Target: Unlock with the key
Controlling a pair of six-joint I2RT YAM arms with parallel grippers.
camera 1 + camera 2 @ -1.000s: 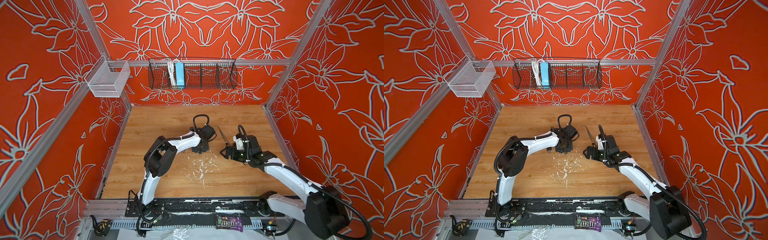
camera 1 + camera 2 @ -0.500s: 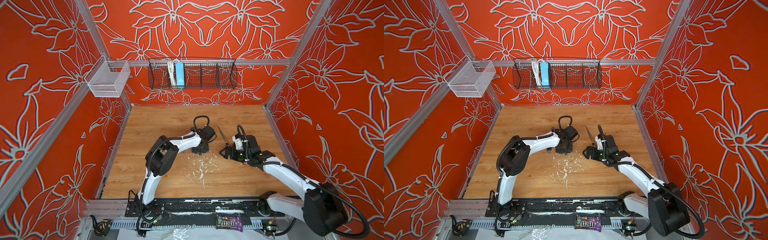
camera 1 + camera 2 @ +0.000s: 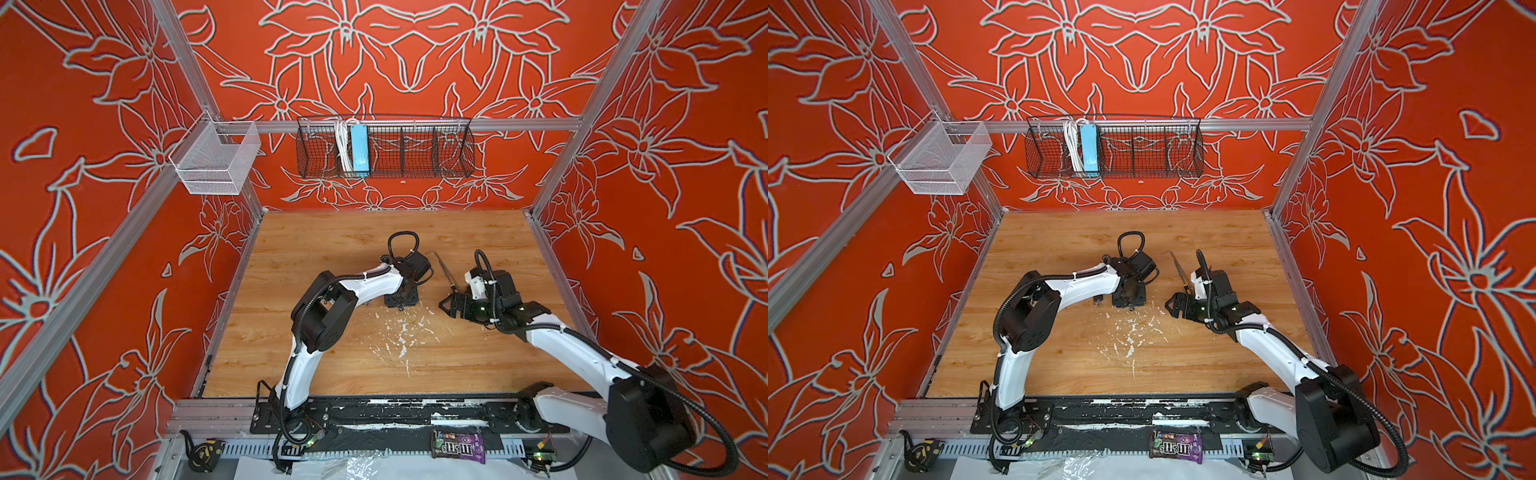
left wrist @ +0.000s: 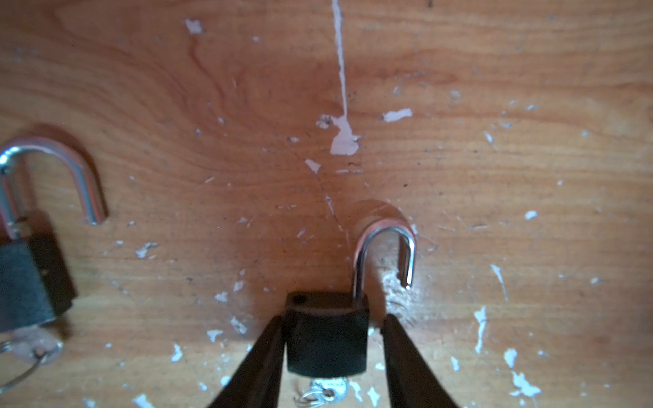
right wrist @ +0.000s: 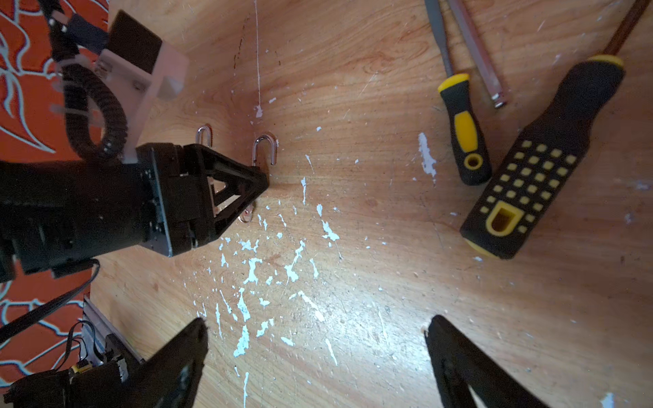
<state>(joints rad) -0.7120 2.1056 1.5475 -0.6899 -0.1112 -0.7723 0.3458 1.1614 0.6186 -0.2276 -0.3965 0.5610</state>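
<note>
A small black padlock (image 4: 327, 339) lies on the wooden table with its silver shackle (image 4: 385, 233) swung open. A key (image 4: 327, 388) on a ring sticks out of its bottom end. My left gripper (image 4: 334, 318) stands open around the lock body: one finger touches its side, and a gap shows at the other. In both top views the left gripper (image 3: 401, 297) (image 3: 1128, 297) points down and hides the lock. My right gripper (image 5: 318, 323) (image 3: 444, 305) is wide open over bare table to the right, holding nothing.
A second, larger padlock (image 4: 28, 275) with an open shackle lies beside the first. Two screwdrivers (image 5: 463, 130) (image 5: 544, 162) and a hex key (image 3: 442, 270) lie near the right arm. Wire baskets (image 3: 384, 149) (image 3: 216, 160) hang on the back wall.
The left gripper's jaws have widened off the small padlock. Neither arm has visibly moved.
</note>
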